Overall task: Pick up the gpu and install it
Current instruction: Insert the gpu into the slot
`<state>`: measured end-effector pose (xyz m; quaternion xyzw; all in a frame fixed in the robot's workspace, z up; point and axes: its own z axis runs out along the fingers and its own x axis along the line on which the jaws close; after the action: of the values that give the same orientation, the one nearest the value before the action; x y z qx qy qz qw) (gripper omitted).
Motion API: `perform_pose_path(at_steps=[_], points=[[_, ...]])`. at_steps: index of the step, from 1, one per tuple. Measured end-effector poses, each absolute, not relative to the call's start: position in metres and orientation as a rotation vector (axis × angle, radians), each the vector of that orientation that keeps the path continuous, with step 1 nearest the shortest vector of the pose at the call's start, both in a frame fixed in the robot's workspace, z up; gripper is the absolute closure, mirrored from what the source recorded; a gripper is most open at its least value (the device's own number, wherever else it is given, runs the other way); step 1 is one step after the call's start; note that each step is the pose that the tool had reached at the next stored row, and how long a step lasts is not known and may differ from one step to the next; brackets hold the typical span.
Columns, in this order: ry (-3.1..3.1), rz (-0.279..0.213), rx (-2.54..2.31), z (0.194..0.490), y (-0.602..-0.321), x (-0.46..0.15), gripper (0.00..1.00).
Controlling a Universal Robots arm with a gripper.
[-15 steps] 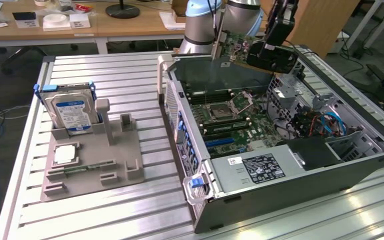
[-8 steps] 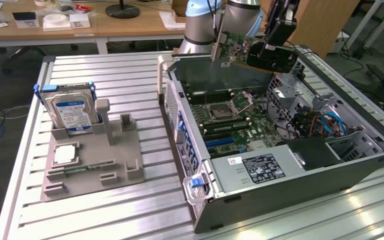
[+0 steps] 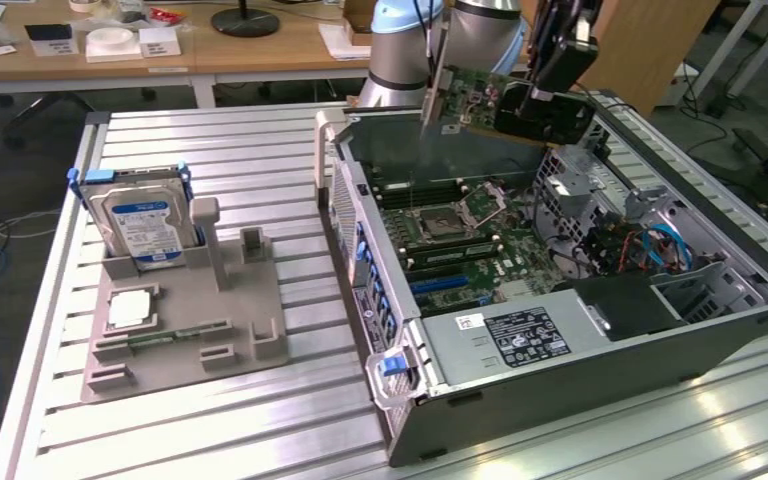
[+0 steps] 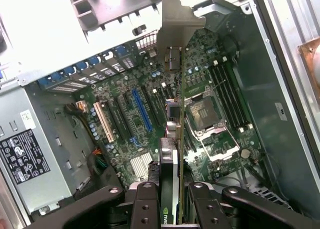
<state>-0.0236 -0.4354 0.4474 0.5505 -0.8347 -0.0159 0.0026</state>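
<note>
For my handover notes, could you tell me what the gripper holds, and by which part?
The gripper holds the gpu by the end opposite its bracket.

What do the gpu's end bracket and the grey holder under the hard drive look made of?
Bracket on the gpu: bare metal, probably steel, pale with a dull sheen. Grey holder: matte and blocky, likely plastic, maybe printed.

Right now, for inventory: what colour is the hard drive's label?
Label: blue and white, best in the exterior view.
</note>
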Motion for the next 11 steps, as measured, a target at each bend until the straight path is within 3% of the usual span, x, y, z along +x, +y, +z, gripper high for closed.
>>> perform_pose_path(at_steps=[11], points=[[-2.511, -0.049, 1.877, 0.4474, -0.4355, -0.0236, 0.73]])
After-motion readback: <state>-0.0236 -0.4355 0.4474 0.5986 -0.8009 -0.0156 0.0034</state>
